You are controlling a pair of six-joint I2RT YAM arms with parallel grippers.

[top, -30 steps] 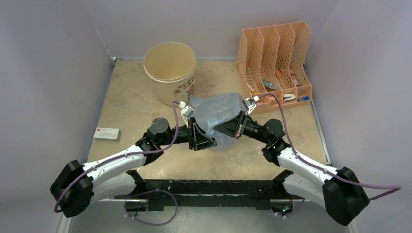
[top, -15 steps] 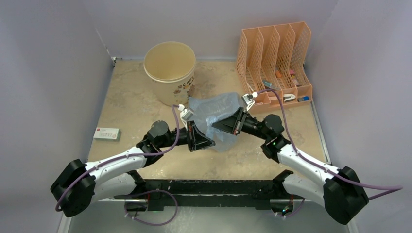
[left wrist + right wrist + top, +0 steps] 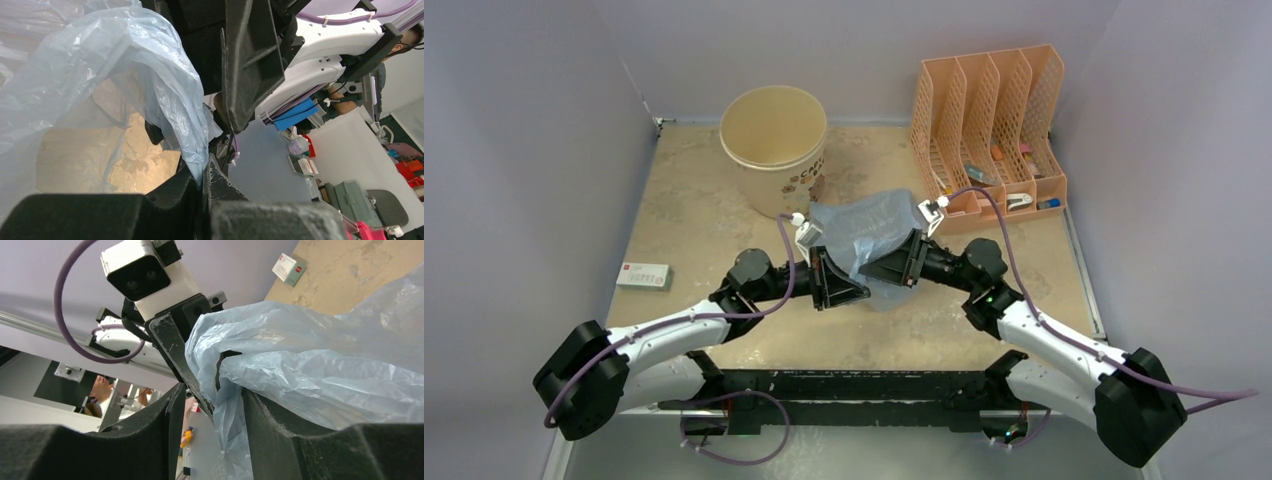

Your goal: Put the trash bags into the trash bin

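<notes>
The trash bags are one crinkly pale-blue plastic bag (image 3: pixel 869 225) held up over the table's middle between both arms. My left gripper (image 3: pixel 837 287) is shut on a fold of its edge, and the film (image 3: pixel 150 65) rises out of the closed fingers (image 3: pixel 202 172). My right gripper (image 3: pixel 892 264) faces it, open. Plastic (image 3: pixel 310 355) hangs in the gap (image 3: pixel 212 394) against the right finger, with the left gripper's finger (image 3: pixel 172 345) just beyond. The cream trash bin (image 3: pixel 774 140) stands upright at the back left, apart from the bag.
An orange mesh file organizer (image 3: pixel 989 130) holding small items stands at the back right, close behind the right arm. A small white box with a red mark (image 3: pixel 643 275) lies near the left edge. Grey walls enclose the table.
My left gripper has closed on the bag's edge. The right gripper's jaws have parted off the plastic, and the right arm has edged slightly left.
</notes>
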